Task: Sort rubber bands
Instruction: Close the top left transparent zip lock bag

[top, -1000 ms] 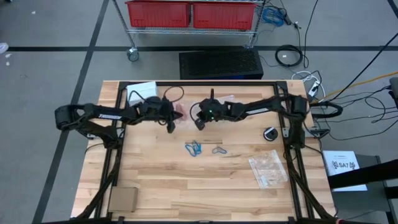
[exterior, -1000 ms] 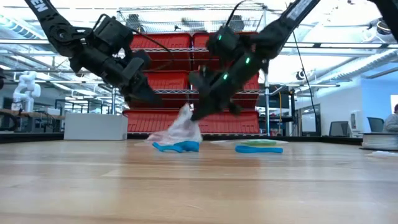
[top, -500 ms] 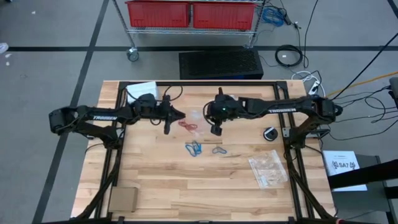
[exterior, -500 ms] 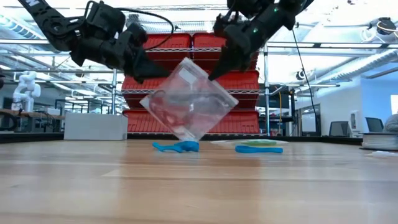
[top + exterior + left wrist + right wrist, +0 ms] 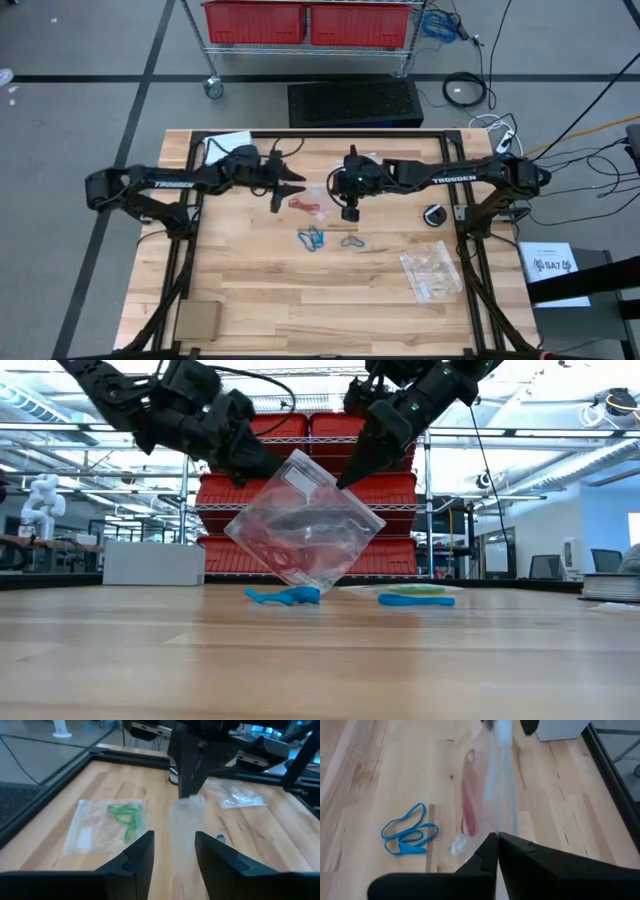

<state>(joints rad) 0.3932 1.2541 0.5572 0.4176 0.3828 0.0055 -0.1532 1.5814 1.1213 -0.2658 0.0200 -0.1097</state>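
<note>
A clear plastic bag with red rubber bands inside hangs tilted over the table's middle. My right gripper is shut on its upper right corner. My left gripper is open, a finger on either side of the bag's upper left edge; I cannot tell whether it touches. Blue rubber bands and one more band lie loose on the wood, nearer than the bag. A second bag, holding green rubber bands, lies flat on the table. My right gripper pinches the bag's upper right corner between its two shut fingers, coming from above and slanting down from the table's right. The bag hangs below the fingers, spread out and tilted, its lowest corner just above the table.
A heap of empty clear bags lies at the near right. A small black round thing sits at the right, a white box at the far left and a brown block at the near left corner.
Both grippers have risen and drawn apart, lifting the crumpled bag off the table and spreading it out. My left gripper has then opened and let go of the bag's upper left corner. The bag still hangs from my right gripper.
</note>
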